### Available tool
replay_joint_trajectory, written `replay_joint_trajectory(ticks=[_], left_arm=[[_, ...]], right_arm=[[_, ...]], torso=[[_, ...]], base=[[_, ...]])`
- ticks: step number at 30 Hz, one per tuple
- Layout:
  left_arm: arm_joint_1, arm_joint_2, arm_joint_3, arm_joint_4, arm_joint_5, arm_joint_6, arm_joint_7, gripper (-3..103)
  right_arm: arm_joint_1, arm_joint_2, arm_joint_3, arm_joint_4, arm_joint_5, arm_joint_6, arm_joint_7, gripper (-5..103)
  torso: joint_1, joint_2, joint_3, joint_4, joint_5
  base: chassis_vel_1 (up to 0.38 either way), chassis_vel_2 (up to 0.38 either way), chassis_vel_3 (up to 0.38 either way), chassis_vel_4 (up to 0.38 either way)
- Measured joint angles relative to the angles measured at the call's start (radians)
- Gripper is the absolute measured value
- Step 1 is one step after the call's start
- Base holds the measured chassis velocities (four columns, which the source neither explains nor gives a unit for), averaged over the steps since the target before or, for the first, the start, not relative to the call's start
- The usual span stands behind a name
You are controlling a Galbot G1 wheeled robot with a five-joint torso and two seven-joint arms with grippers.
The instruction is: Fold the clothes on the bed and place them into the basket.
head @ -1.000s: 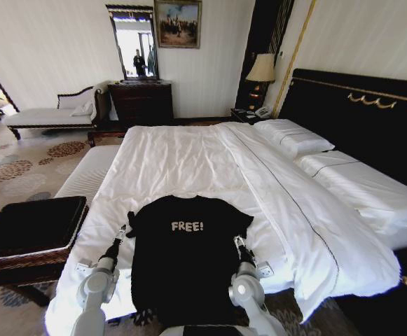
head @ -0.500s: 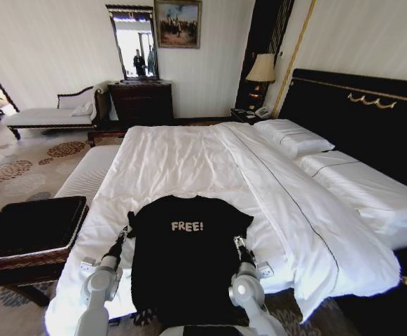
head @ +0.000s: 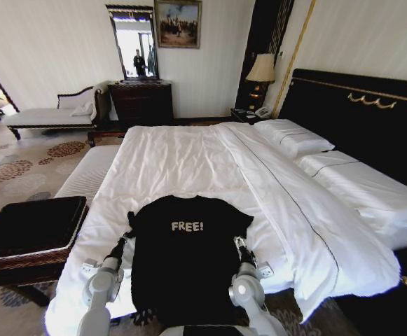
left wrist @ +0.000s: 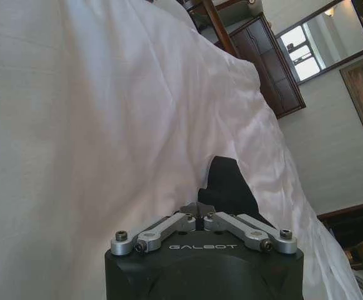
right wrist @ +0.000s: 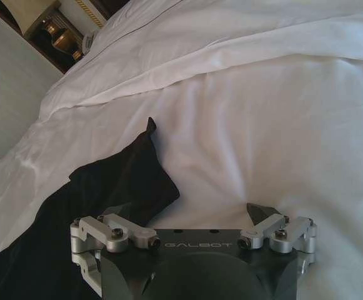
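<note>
The clothes are one black T-shirt (head: 185,262) with white "FREE!" lettering, lying flat near the foot of the bed (head: 189,157). My left gripper (head: 127,236) is at the shirt's left sleeve. In the left wrist view that gripper (left wrist: 198,215) is shut, its tips pinching the edge of the black sleeve (left wrist: 228,184), which stands up a little from the sheet. My right gripper (head: 239,243) sits by the right sleeve. In the right wrist view it (right wrist: 175,219) is open over the sheet, with the sleeve (right wrist: 128,178) lying beside one finger. The basket (head: 28,231) stands left of the bed.
The basket rests on a dark wooden bench. A white-cushioned bench (head: 87,171) runs along the bed's left side. White pillows (head: 294,140) and a black headboard (head: 357,112) are at the right. Far behind stand a dresser (head: 141,101) and a lamp (head: 261,70).
My left arm has shifted slightly inward toward the shirt's left edge. The right arm and the shirt's body have stayed put.
</note>
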Motion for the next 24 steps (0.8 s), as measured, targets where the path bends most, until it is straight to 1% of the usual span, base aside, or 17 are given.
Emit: replay_joint_trajectory(ticks=[2, 3, 6, 7, 8, 9, 13, 14, 15, 16, 17, 18, 19, 21, 22, 24], left_arm=[[0.007, 0.001, -0.004, -0.008, -0.002, 0.0, 0.002, 10], [0.007, 0.001, -0.004, -0.008, -0.002, 0.0, 0.002, 10], [0.01, 0.001, -0.005, -0.006, -0.003, -0.001, 0.003, 26], [0.01, 0.0, -0.004, -0.003, -0.002, -0.002, 0.004, 26], [0.009, -0.002, -0.002, 0.0, 0.0, -0.002, 0.004, 31], [0.009, -0.002, -0.002, 0.0, 0.0, -0.002, 0.004, 31], [-0.004, -0.014, 0.01, 0.014, 0.016, -0.005, 0.006, 53], [-0.004, -0.014, 0.01, 0.014, 0.016, -0.005, 0.006, 53], [-0.008, -0.017, 0.013, 0.018, 0.02, -0.006, 0.006, 58], [-0.012, -0.021, 0.015, 0.022, 0.024, -0.007, 0.006, 58], [-0.016, -0.023, 0.017, 0.025, 0.026, -0.007, 0.006, 62], [-0.019, -0.025, 0.019, 0.029, 0.028, -0.008, 0.006, 58], [-0.019, -0.025, 0.019, 0.029, 0.028, -0.008, 0.006, 58], [-0.025, -0.028, 0.021, 0.034, 0.032, -0.011, 0.006, 47], [-0.026, -0.029, 0.021, 0.034, 0.033, -0.013, 0.006, 47], [-0.026, -0.029, 0.021, 0.034, 0.034, -0.015, 0.007, 36]], right_arm=[[0.0, 0.0, -0.001, -0.002, 0.0, 0.0, 0.0, 100], [0.0, 0.0, -0.001, -0.002, 0.0, 0.0, 0.0, 100], [0.0, 0.0, -0.002, -0.003, -0.001, 0.0, 0.0, 100], [0.0, 0.0, -0.003, -0.004, -0.001, 0.0, 0.001, 100], [0.0, 0.0, -0.003, -0.004, -0.001, -0.001, 0.001, 100], [0.0, 0.0, -0.003, -0.004, -0.001, -0.001, 0.001, 100], [-0.001, -0.002, -0.002, -0.004, -0.001, -0.002, 0.003, 100], [-0.001, -0.002, -0.002, -0.004, -0.001, -0.002, 0.003, 100], [-0.002, -0.003, -0.002, -0.004, -0.001, -0.002, 0.004, 100], [-0.003, -0.004, 0.0, -0.004, -0.001, -0.002, 0.005, 100], [-0.004, -0.005, 0.001, -0.004, -0.001, -0.002, 0.005, 100], [-0.005, -0.007, 0.002, -0.004, -0.001, -0.002, 0.005, 100], [-0.005, -0.007, 0.002, -0.004, -0.001, -0.002, 0.005, 100], [-0.006, -0.008, 0.004, -0.004, -0.001, -0.002, 0.006, 100], [-0.007, -0.009, 0.005, -0.005, 0.0, -0.002, 0.007, 100], [-0.007, -0.009, 0.006, -0.006, 0.0, -0.002, 0.007, 100]], torso=[[0.0, 0.0, 0.0, 0.0, 0.0], [0.0, 0.0, 0.0, 0.0, 0.0], [0.0, 0.0, 0.0, -0.0001, 0.0], [0.0, 0.0, 0.0, 0.0, 0.0], [0.0, 0.0, 0.0, 0.0, -0.0001], [0.0, 0.0, 0.0, 0.0, -0.0001], [0.0, 0.0, 0.0, 0.0, 0.0], [0.0, 0.0, 0.0, 0.0, 0.0], [0.0, 0.0, 0.0, 0.0, 0.0001], [0.0, 0.0, 0.0, 0.0, 0.0001], [0.0, 0.0, 0.0, 0.0, 0.0001], [0.0, 0.0, 0.0, 0.0, 0.0001], [0.0, 0.0, 0.0, 0.0, 0.0001], [0.0, 0.0, 0.0, 0.0, 0.0], [0.0, 0.0, 0.0, 0.0, 0.0], [0.0, 0.0, 0.0, 0.0, 0.0]], base=[[0.0, 0.0, 0.0, 0.0], [0.0, 0.0, 0.0, 0.0], [0.0, 0.0, 0.0, 0.0], [0.0, 0.0, 0.0, 0.0], [0.0, 0.0, 0.0, 0.0], [0.0, 0.0, 0.0, 0.0], [0.0, 0.0, 0.0, 0.0], [0.0, 0.0, 0.0, 0.0], [0.0, 0.0, 0.0, 0.0], [0.0, 0.0, 0.0, 0.0], [0.0, 0.0, 0.0, 0.0], [0.0, 0.0, 0.0, 0.0], [0.0, 0.0, 0.0, 0.0], [0.0, 0.0, 0.0, 0.0], [0.0, 0.0, 0.0, 0.0], [0.0, 0.0, 0.0, 0.0]])
